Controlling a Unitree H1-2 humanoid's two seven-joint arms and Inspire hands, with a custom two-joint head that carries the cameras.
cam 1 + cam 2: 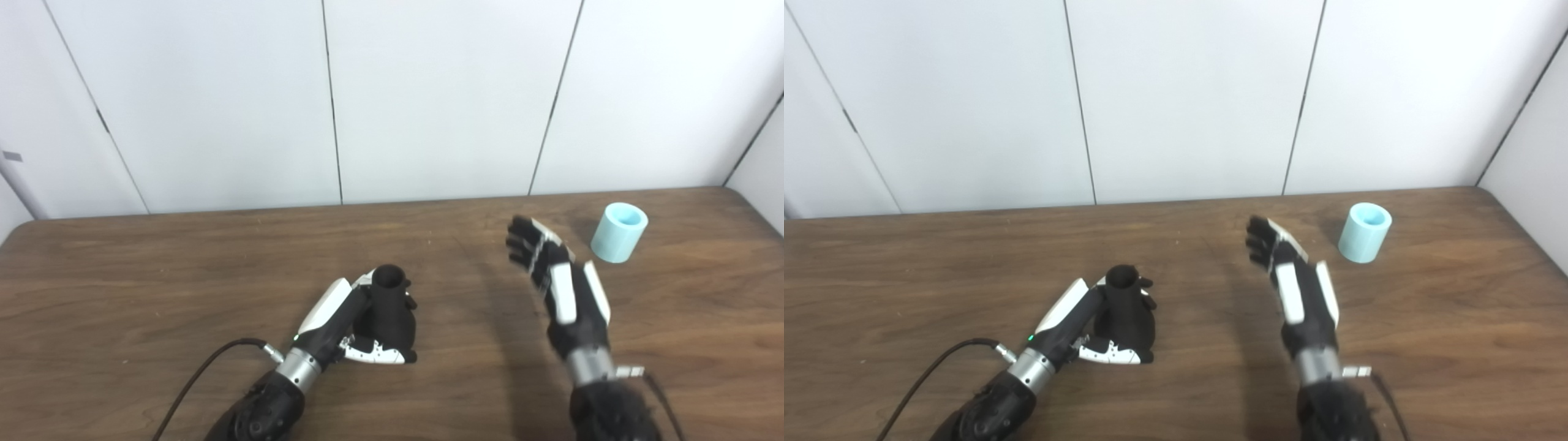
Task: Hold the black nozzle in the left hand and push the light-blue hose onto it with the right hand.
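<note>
The black nozzle stands upright on the wooden table, narrow open end up. My left hand is wrapped around its wide base, fingers behind it and thumb across the front. The light-blue hose, a short open cylinder, stands alone at the table's back right. My right hand hovers above the table between nozzle and hose, fingers spread and holding nothing, a short way left of and nearer than the hose.
White wall panels rise right behind the table's far edge. A black cable runs from the left wrist toward the near edge. The table's right corner lies just past the hose.
</note>
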